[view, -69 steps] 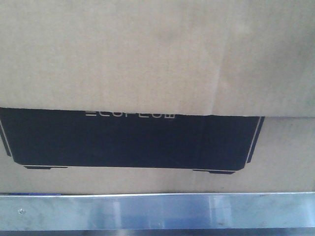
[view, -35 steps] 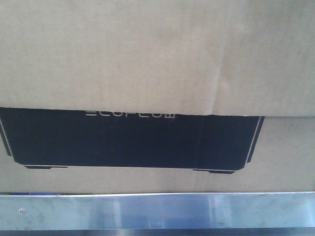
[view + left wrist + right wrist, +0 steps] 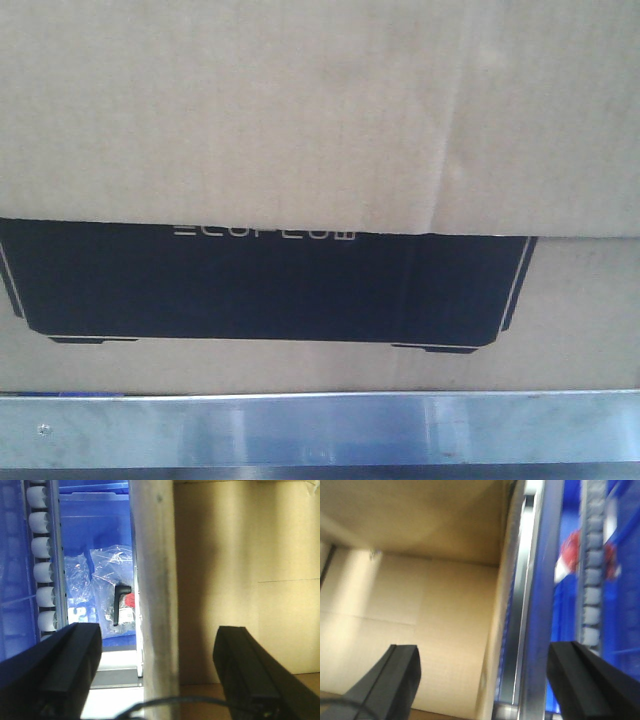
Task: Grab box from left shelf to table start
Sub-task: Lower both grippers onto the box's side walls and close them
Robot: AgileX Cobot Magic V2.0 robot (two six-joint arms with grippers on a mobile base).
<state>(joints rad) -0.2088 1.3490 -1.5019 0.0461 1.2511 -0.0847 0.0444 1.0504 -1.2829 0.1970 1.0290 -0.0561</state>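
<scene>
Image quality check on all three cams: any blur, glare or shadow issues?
Front view: soft focus, the box fills the frame, mild glare on the rail. Left wrist: fairly sharp, dark shadow inside the box. Right wrist: blurred, worst toward the right edge.

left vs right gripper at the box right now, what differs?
Left gripper: the box interior sits on the right of its view, a blue bin with bagged parts on the left; picture sharp. Right gripper: mirrored, cardboard on the left, blue shelving on the right; picture blurred. Shared: both open, each with a box side wall showing between its jaws; no contact visible.
</scene>
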